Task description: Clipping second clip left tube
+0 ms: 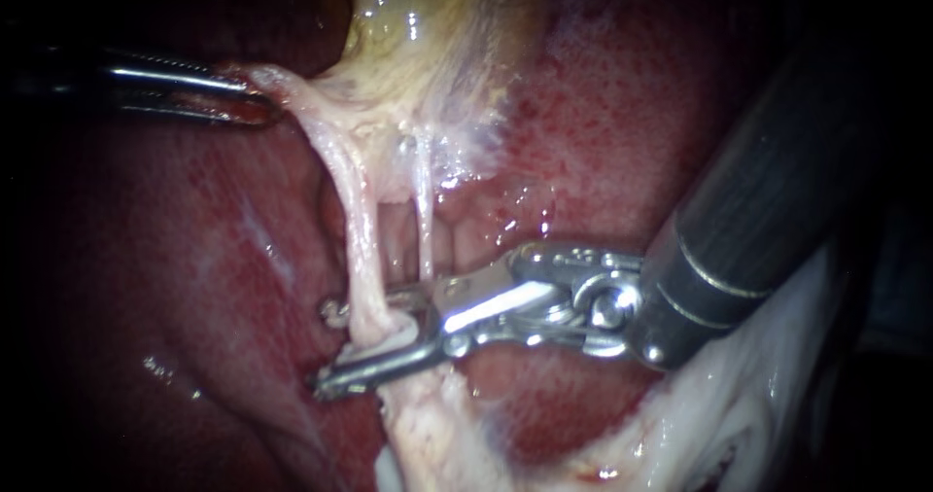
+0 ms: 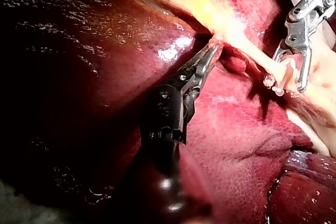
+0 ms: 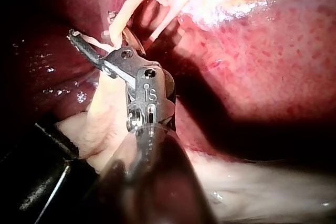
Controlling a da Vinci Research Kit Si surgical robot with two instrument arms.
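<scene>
Dark margins – bright light glinting on the liver (image 1: pixel 632 113)

The left tube (image 1: pixel 358 249) is a pale, glistening cream-pink strand, the thicker of the two. It is stretched taut and stands nearly upright against the red liver (image 1: pixel 622 113). Its upper end fans into the whitish tissue under the yellow gallbladder (image 1: pixel 428 25), and its lower end widens into ragged pale tissue. The thin right tube (image 1: pixel 425 225) runs just beside it without touching, with a dark gap between them. Low down, the left tube passes between the parted jaws of the right instrument (image 1: pixel 326 348), which cross it almost at right angles, one jaw in front and one behind. Whether a clip sits on it there I cannot tell.
</scene>
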